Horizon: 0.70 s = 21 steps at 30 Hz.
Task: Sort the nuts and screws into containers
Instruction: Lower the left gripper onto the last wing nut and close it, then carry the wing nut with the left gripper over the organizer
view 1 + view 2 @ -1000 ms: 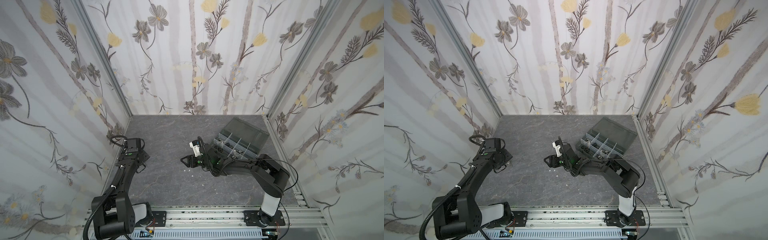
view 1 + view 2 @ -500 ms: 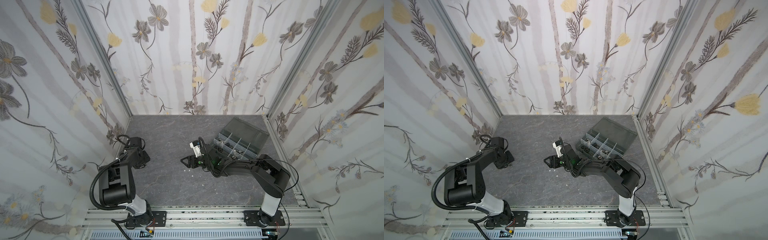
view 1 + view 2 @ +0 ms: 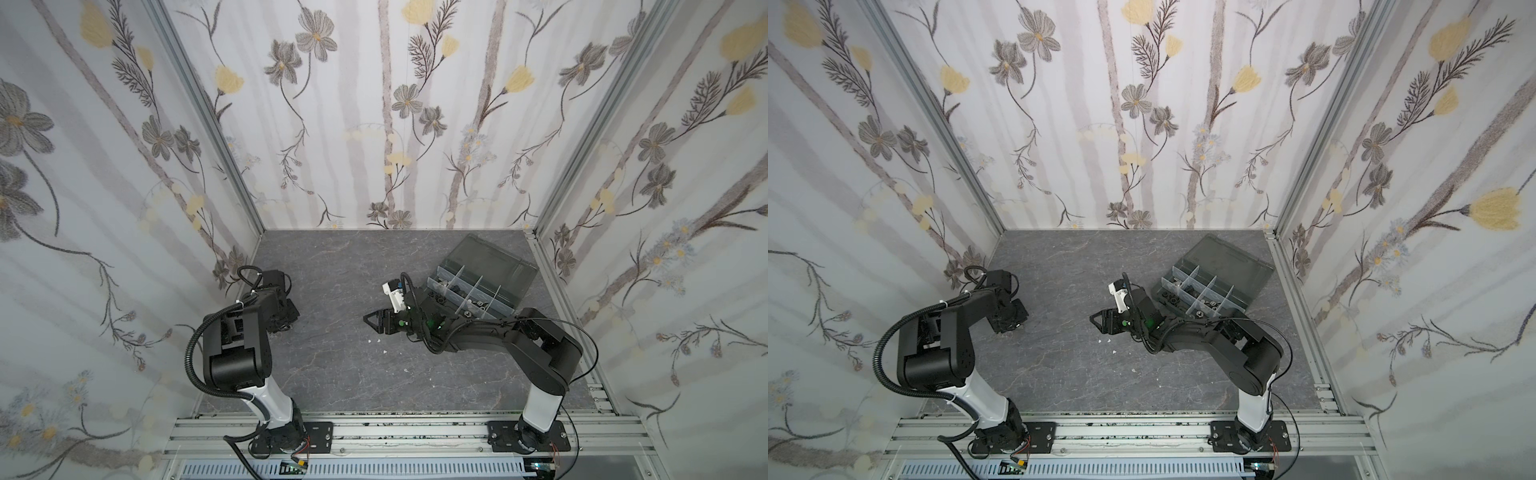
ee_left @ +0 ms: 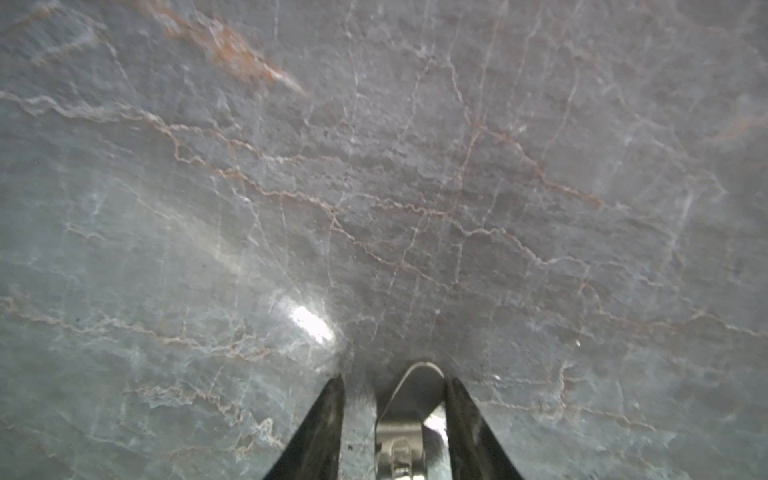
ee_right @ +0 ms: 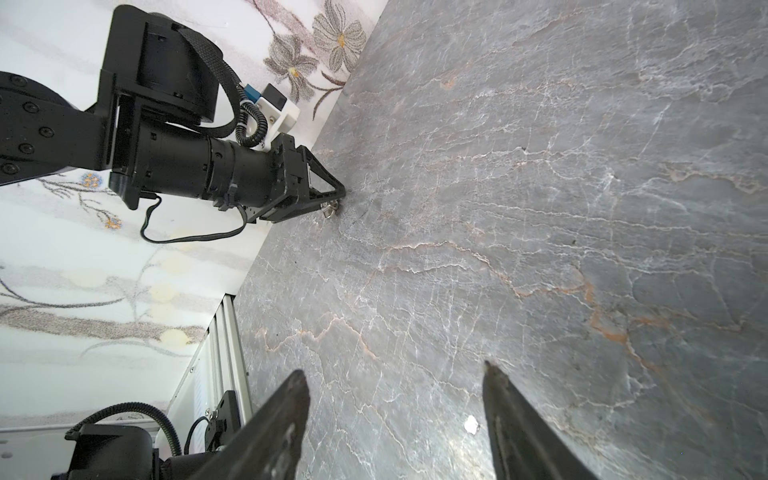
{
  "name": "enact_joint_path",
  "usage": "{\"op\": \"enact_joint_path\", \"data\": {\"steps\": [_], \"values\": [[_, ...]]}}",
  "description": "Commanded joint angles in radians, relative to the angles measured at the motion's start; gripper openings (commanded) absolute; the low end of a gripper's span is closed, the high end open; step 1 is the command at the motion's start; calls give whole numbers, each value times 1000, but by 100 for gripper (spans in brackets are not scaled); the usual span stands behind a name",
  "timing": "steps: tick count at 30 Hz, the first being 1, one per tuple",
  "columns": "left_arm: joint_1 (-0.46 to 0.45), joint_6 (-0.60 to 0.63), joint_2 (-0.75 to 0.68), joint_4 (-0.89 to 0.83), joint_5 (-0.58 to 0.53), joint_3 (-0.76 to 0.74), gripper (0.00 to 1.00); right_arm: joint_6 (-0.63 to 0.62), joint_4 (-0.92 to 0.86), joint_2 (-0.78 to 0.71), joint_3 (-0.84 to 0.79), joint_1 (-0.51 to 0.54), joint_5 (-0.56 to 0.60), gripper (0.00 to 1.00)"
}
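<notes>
While btwn L jaws (apart): screw [image 4: 400,436]

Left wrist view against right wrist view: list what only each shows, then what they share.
Only the left wrist view: the gap between one of the left gripper's fingers and the silver screw between them. Only the right wrist view: the open, empty right gripper, a white speck on the table, the left arm, the floral wall. Both: the grey table and the left gripper with the screw at its tips.
</notes>
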Motion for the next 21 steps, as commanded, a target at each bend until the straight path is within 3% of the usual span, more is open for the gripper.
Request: {"op": "enact_joint_path", "data": {"steps": [1, 13, 21], "values": [[1, 7, 7, -7, -15, 4, 32, 5, 33, -16, -6, -2, -9, 67], [-17, -13, -72, 14, 20, -84, 19, 3, 30, -44, -21, -10, 0, 67], [-47, -30, -118, -1, 42, -64, 10, -4, 14, -80, -40, -32, 4, 67]]}}
